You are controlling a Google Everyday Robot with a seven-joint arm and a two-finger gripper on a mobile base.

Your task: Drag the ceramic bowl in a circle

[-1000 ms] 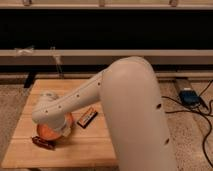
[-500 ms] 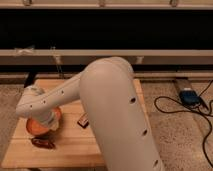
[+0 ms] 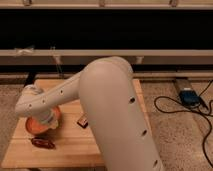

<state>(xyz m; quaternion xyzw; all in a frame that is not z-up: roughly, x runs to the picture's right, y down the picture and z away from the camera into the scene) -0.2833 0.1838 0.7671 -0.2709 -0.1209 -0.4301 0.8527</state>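
Gripper (image 3: pixel 48 120) low at bowl (image 3: pixel 33 126), on left part of desk (image 3: pixel 75 147). Open or closed: cannot tell, arm covers it. Bowl sits under gripper, orange rim showing on its camera-left side. Dark red item (image 3: pixel 42 143) near, in front of gripper. Small dark block (image 3: pixel 82 121) beside gripper, camera-right.

Lab: terrazzo floor (image 3: pixel 175 142), loose cables (image 3: pixel 167 99), tool (image 3: pixel 46 120) above table (image 3: pixel 80 147)

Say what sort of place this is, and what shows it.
Probably a robot test lab: a light wooden table on a speckled floor, with black cables running to a blue box. The gripper is at the round orange ceramic bowl.
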